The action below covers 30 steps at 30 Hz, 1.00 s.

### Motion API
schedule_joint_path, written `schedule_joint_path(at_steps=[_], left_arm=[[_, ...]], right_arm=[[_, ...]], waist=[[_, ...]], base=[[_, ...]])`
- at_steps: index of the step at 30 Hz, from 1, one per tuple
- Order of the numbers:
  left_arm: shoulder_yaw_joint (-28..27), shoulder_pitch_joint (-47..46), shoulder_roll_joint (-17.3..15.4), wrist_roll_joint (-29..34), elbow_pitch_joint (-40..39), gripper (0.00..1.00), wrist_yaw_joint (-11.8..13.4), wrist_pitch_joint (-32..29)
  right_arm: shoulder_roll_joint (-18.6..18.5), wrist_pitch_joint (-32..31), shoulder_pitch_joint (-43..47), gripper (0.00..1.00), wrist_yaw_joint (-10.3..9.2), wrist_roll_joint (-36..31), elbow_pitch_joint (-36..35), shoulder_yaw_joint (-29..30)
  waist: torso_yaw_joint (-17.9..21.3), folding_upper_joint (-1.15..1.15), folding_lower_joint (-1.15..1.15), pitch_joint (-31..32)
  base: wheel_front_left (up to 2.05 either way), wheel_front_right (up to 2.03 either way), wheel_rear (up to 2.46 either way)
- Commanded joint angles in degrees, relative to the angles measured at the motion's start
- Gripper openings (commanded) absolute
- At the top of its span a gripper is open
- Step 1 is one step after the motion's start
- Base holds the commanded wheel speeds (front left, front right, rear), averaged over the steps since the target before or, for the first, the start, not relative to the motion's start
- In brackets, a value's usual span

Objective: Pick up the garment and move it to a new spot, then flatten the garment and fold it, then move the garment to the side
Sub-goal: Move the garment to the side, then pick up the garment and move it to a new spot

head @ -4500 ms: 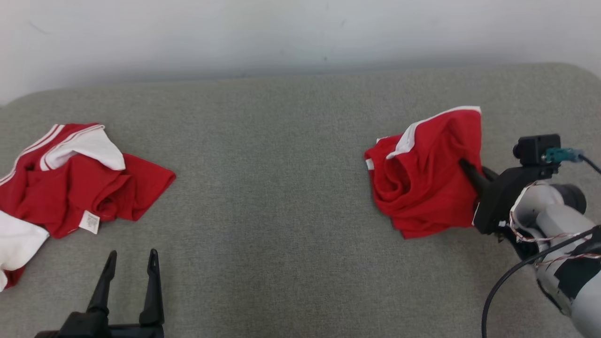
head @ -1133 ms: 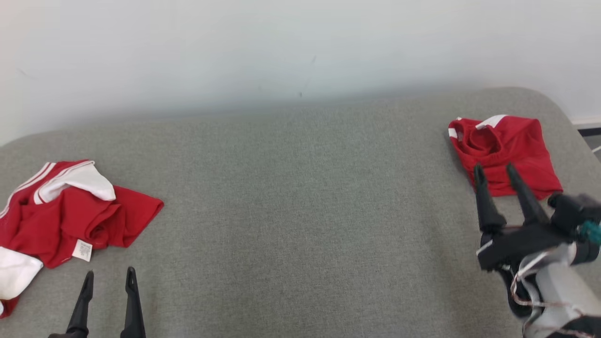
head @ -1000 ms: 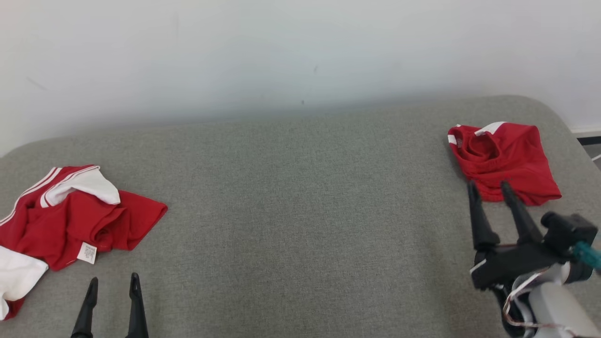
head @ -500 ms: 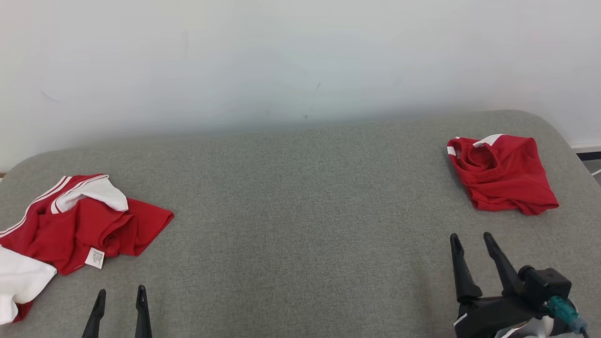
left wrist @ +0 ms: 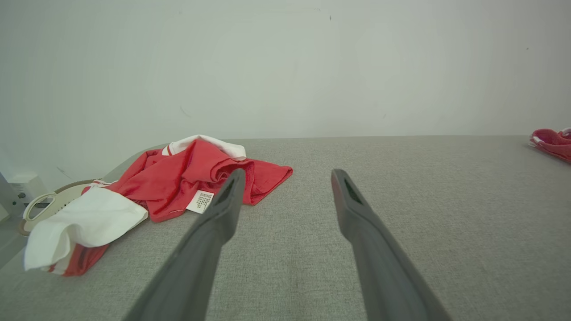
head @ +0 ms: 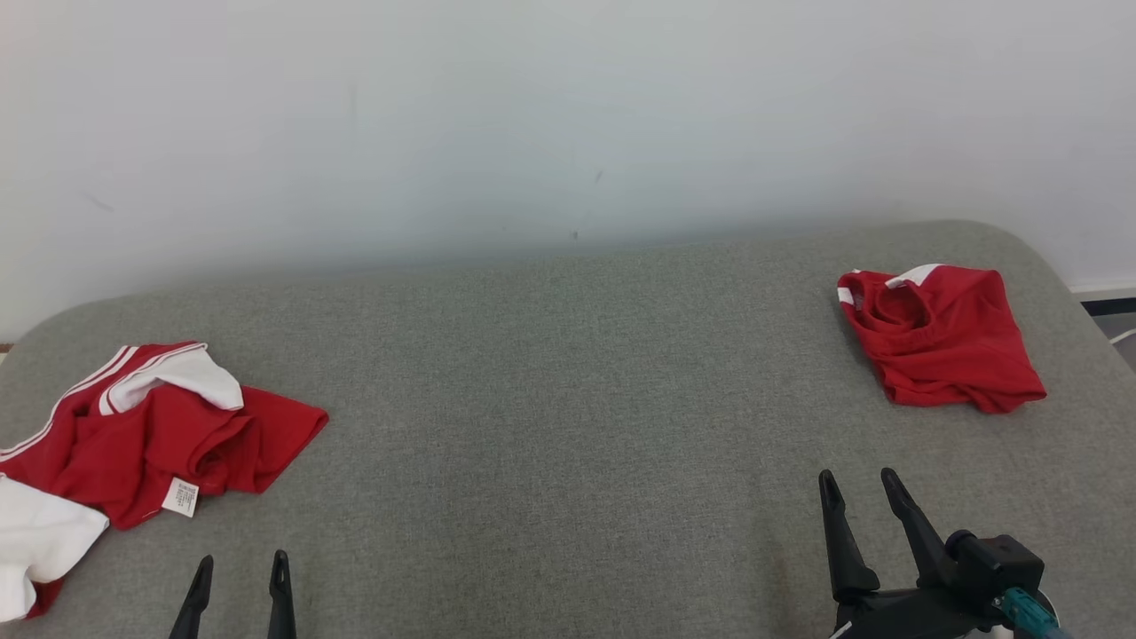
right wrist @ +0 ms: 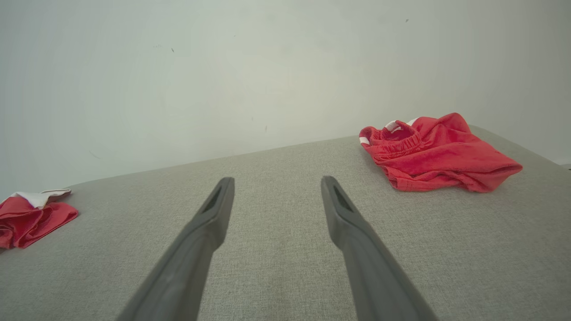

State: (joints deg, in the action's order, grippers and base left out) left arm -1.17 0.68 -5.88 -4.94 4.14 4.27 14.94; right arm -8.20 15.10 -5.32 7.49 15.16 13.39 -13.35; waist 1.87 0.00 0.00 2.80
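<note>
A small folded red garment (head: 941,342) with white trim lies at the far right of the grey padded surface (head: 568,399); it is also in the right wrist view (right wrist: 435,154). My right gripper (head: 856,484) is open and empty, well in front of that garment and apart from it; its fingers (right wrist: 276,180) point over bare fabric. A crumpled red and white garment (head: 151,435) with a white label lies at the far left. My left gripper (head: 241,568) is open and empty just in front of it, and its fingers (left wrist: 287,174) point to the right of the pile (left wrist: 178,183).
A white wall (head: 568,115) runs behind the padded surface. The surface rounds off at its right edge (head: 1078,302) and at its left edge. A beige looped object (left wrist: 44,203) sits beyond the left edge in the left wrist view.
My right gripper has let go of the small red garment, which now lies at the far right, and has drawn back toward the near edge. The head camera has tilted up. The left gripper stayed open.
</note>
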Motion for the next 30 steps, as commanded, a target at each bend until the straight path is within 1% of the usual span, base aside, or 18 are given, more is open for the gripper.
schedule_joint_path(at_steps=[1,19,30], left_arm=[[-0.1,0.9,-0.3,0.0,0.1,1.00,0.0,0.2],[-1.1,0.9,0.0,-0.7,0.3,1.00,-0.1,0.2],[-1.4,0.7,0.0,-0.4,0.4,1.00,-0.3,0.2]], right_arm=[[0.1,-0.1,0.5,1.00,0.01,-0.7,-0.3,0.1],[-0.3,-0.7,0.9,1.00,0.01,-0.9,-1.0,0.6],[0.1,-0.6,1.2,1.00,0.01,-1.1,-1.0,0.9]], waist=[[0.0,0.00,0.00,0.0],[0.5,0.00,0.00,0.2],[0.3,0.00,0.00,0.1]], base=[[0.00,0.00,0.00],[0.00,0.00,0.00],[0.00,0.00,0.00]])
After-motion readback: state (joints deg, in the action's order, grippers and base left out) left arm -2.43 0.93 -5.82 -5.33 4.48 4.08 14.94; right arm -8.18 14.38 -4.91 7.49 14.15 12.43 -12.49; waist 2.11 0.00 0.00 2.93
